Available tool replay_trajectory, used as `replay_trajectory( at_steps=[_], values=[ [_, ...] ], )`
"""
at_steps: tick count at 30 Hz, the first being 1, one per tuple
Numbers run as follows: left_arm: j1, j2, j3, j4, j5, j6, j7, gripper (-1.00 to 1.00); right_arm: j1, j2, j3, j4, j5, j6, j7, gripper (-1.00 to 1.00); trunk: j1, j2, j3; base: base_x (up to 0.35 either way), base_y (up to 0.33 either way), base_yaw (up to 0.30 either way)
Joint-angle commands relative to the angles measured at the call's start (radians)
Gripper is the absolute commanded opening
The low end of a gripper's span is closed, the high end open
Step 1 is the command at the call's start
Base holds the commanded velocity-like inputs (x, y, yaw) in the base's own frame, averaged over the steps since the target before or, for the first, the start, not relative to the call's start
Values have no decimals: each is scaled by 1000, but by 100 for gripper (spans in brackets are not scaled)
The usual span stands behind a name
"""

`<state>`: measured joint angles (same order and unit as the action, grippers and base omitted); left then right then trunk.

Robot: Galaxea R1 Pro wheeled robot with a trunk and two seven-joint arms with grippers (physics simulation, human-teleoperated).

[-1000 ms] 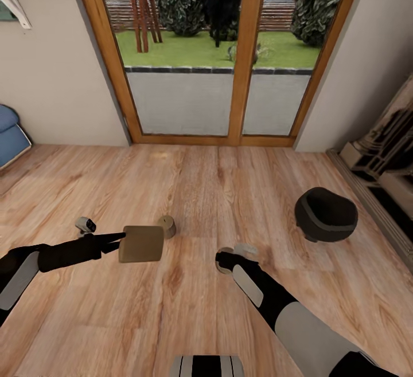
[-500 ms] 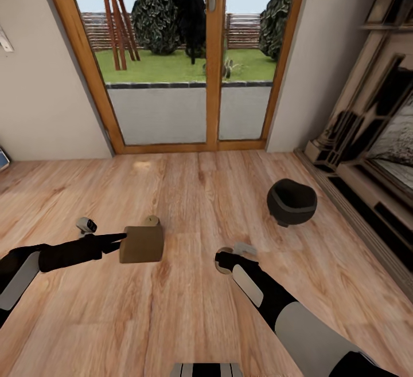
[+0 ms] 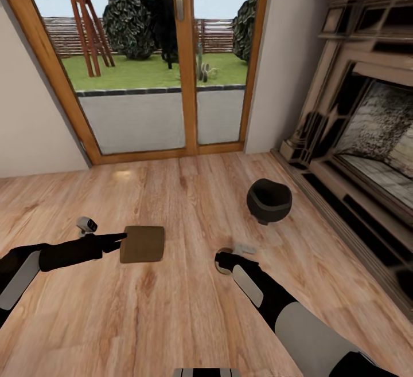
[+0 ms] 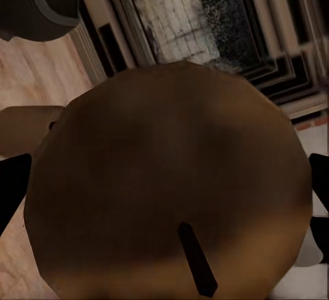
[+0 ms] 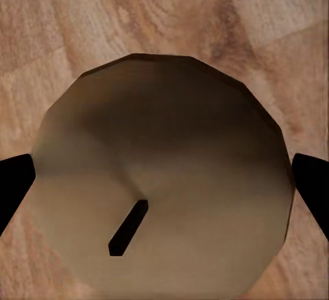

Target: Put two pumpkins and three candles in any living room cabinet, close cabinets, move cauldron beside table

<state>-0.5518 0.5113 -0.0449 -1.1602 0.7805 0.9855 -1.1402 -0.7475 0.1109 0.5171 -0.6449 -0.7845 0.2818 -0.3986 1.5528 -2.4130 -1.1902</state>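
Home (fireplace point(image 3: 367, 130), garden doors point(image 3: 160, 62))

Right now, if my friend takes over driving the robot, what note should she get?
Left tool: shut on a candle, held above the wooden floor.
Right tool: shut on a second candle, its wick facing the wrist camera.
Cauldron: on the floor near the fireplace, right of the glass doors.
Done: two candles picked up.
Left: put them in a cabinet, collect the third candle and both pumpkins, close every cabinet, move the cauldron next to the table.
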Motion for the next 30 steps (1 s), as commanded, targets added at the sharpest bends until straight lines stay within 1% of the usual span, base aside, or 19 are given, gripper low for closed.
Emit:
replay_trajectory(
  at_steps=[1,7,15,30],
  values=[
    [0,1,-1,0,9,9,-2,-100,-1,0,5,-1,-6,2,-8,-100,0,0,0,0,0,-243],
    [0,1,-2,-1,10,9,-3,-100,-1,0,7,1,-6,2,-8,-100,0,0,6,-12,0,-243],
    [0,1,-1,-1,10,9,-3,-100,-1,0,5,1,-6,2,-8,-100,0,0,15,-179,0,-243],
    [0,1,-1,-2,9,9,-3,-100,-1,0,4,2,-6,2,-6,-100,0,0,30,-6,0,-243]
  ],
)
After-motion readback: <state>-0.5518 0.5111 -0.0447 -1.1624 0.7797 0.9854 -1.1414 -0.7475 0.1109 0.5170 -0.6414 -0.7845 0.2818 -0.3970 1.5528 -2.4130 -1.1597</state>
